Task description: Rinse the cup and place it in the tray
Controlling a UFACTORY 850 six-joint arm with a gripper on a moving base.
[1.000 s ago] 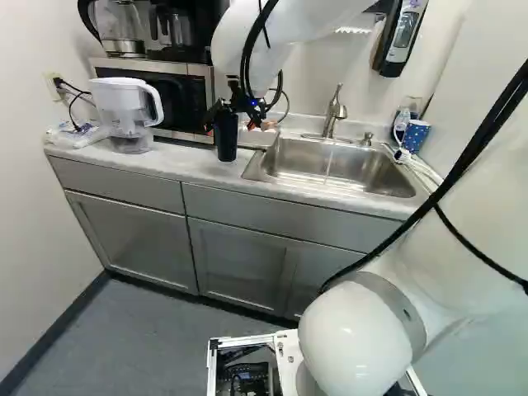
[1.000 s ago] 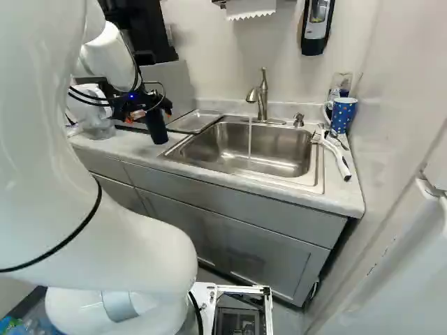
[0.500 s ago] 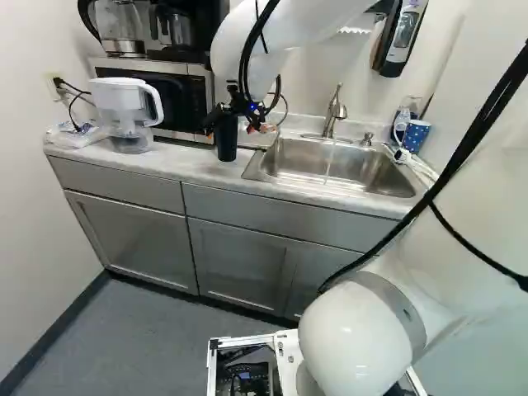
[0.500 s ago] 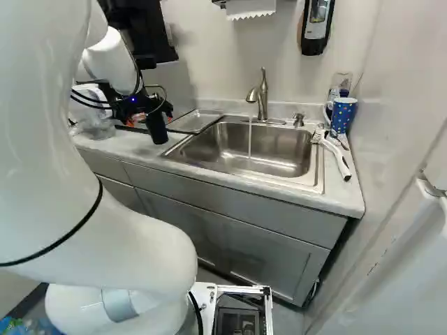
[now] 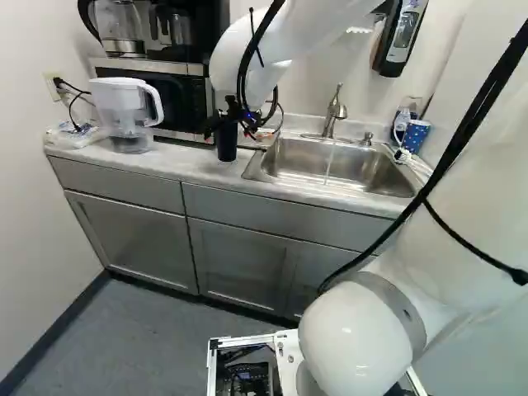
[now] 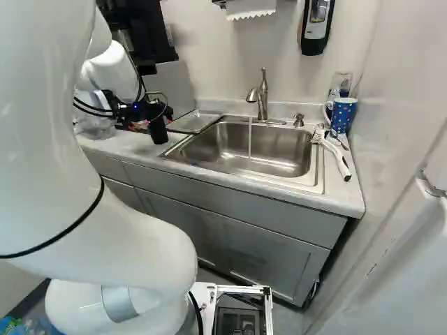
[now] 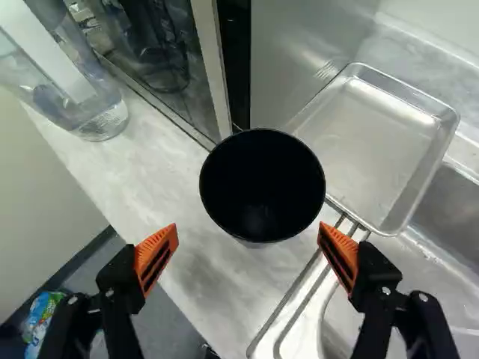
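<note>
I can see the white arm (image 5: 256,54) reaching over the counter (image 5: 190,163), its black pincer (image 5: 231,124) close to the dark cup (image 7: 262,187). The pincer is spread wide, with one orange pad (image 7: 156,258) and the other well apart on either side, and nothing is pinched between them. The cup stands upright on the counter, its round mouth facing up, just ahead of the gap between the two fingers. From here the drop from fingertips to rim is hard to judge, but the pincer looks to be near it rather than on it.

Beyond the cup, toward the sink side of the pincer, lies the shallow metal tray (image 7: 382,142), with the sink (image 7: 449,206) next to it. A thin stream of water (image 6: 250,136) falls from the faucet (image 6: 262,98) into the sink, so the tap is running. On the pincer's other side stands a clear water pitcher (image 5: 128,115), with the microwave (image 5: 177,99) behind it. Well apart from the pincer, past the sink, I notice a blue spotted mug (image 6: 343,115) and a white brush (image 6: 335,155)
</note>
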